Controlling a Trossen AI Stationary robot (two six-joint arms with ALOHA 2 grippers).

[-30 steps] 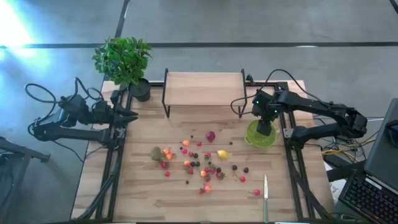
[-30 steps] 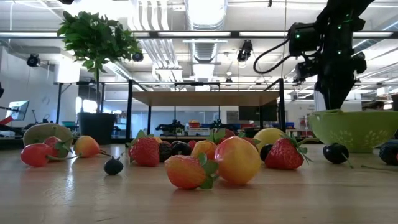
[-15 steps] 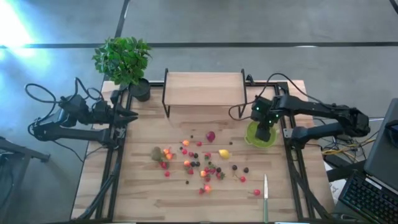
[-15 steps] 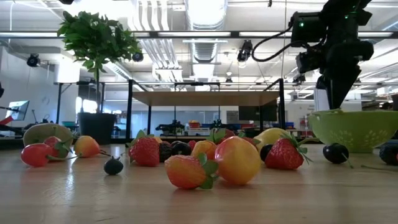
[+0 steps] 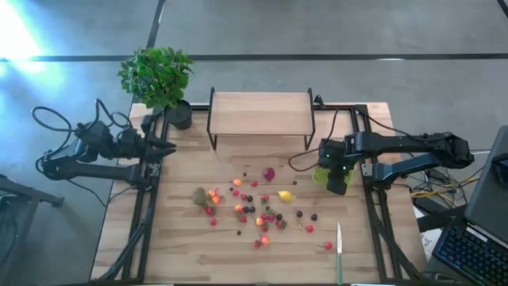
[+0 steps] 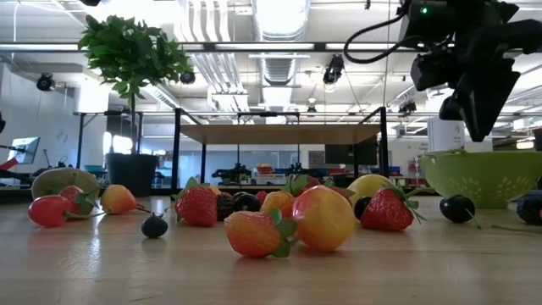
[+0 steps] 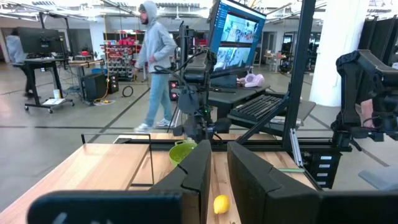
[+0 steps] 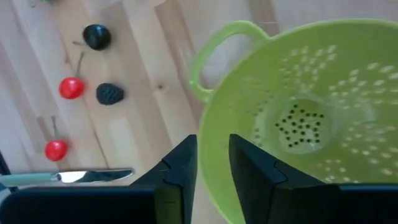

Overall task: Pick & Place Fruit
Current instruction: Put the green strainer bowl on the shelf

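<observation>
High view, arms: two. My right gripper (image 5: 338,183) hangs over the lime-green colander (image 5: 321,175) at the table's right side; my left gripper (image 5: 168,146) waits at the left edge, beside the potted plant (image 5: 159,78).
High view, fruit: one brown kiwi (image 5: 199,195), one yellow lemon (image 5: 284,196) and a loose scatter of small red, orange and dark pieces mid-table, too many and too small to count; one knife (image 5: 339,250) near the front edge.
Low view, fruit: at least three strawberries (image 6: 196,204) among the front cluster, one peach-coloured fruit (image 6: 323,218) nearest; all lie on the wood, left of the colander.
Left wrist view, fingers: my left fingers (image 7: 198,169) stand close together, nothing between them.
Right wrist view, colander: one, nothing in it, only its drain holes show.
Right wrist view, beside it: two red cherries (image 8: 71,88), two dark berries (image 8: 109,93), the knife.
Right wrist view, fingers: my right fingers (image 8: 184,163) stand slightly apart, gripping nothing.
</observation>
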